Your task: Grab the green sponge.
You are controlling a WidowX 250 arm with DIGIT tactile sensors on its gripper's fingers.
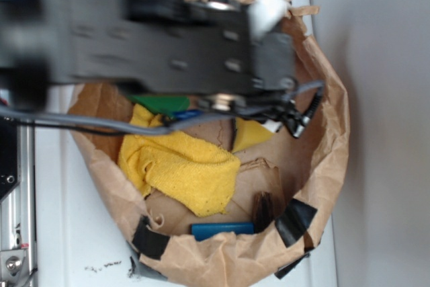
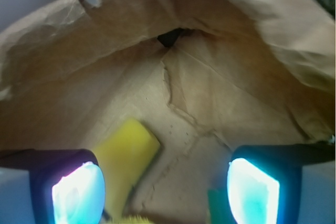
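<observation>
Yellow sponge lies on the paper bag floor, left of centre before the end effector, long axis slanting; its fingers spread wide, gripping nothing.

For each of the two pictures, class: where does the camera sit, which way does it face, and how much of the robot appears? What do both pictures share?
Exterior: above, looking down into the paper bag; the blurred arm covers the top.
Wrist: behind the gripper, looking along it at the bag's wall; both fingertips show, spread apart.
Shared: the bag and the yellow sponge.
</observation>
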